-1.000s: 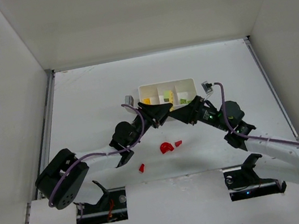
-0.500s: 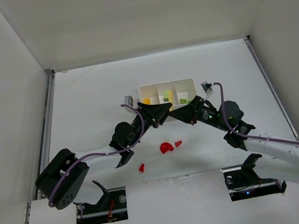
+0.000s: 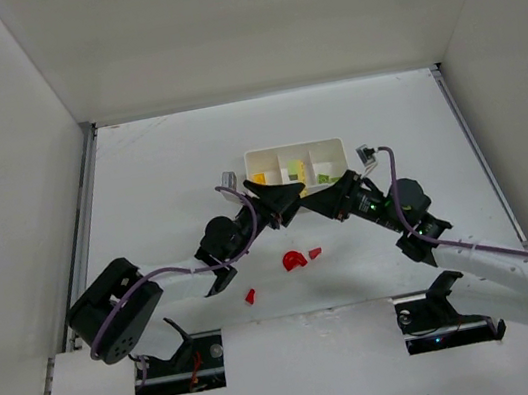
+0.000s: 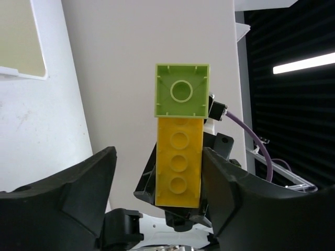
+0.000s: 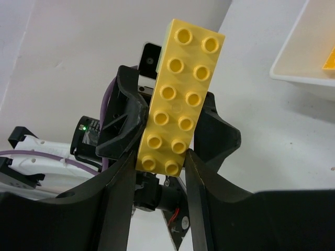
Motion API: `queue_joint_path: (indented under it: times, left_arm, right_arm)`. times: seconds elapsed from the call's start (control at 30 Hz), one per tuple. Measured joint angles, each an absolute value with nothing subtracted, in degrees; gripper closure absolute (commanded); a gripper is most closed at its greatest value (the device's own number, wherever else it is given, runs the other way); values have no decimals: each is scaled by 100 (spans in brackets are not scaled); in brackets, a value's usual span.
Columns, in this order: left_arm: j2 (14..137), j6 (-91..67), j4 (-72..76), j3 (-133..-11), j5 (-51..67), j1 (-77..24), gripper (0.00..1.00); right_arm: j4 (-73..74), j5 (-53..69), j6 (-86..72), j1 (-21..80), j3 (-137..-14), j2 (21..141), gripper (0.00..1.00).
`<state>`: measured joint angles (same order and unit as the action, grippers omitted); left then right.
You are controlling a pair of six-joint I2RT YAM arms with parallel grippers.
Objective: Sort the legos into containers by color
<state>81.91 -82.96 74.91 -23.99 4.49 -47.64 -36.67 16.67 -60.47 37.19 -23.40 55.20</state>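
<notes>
On our left, the left gripper [image 4: 158, 157] is released. Its fingers stand spread on either side of a two-brick stack, one close against it and the other apart, so it grips nothing. Nearer our bases, the red pieces lie on the table, all outside the tray: a wedge [image 3: 249, 297], then the half-disc [image 3: 294, 260] with a second wedge [image 3: 315, 252] just beside it.

In the middle, held in the air just in front of the tray, is the stack. It is a long yellow brick [image 5: 180, 94] with a square green brick [image 4: 181, 90] pressed onto one end. Behind it sits the white tray [image 3: 277, 152], with yellow and green bits in its compartments. On the right, the right gripper [image 5: 161, 157] is clenched on the lower end of the yellow brick.

We judge the step in hand to be splitting this stack, so that each colour can go to its own compartment. The next move calls for us to close the left fingers on the green brick alone. Then we pull or tilt it off while the right holds firm. A grip that also catches the yellow would split nothing.
</notes>
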Motion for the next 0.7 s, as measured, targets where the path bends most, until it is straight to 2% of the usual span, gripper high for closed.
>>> queue_joint_path:
  times: [0.13, 0.43, 0.7]
  left_arm:
    - [8184, -8143, 7419, -2399, 451, -4751, 27]
    - [7649, -7452, 6646, -2399, 519, -4713, 20]
    - [7175, -6945, 6073, -2475, 563, -4556, 31]
  right_arm:
    - [-3680, 1669, -6045, 3708, -2338, 5511, 64]
    - [-3693, 1673, -6071, 3450, -2204, 5433, 64]
    - [-3688, 1785, -6171, 3341, -2143, 5363, 64]
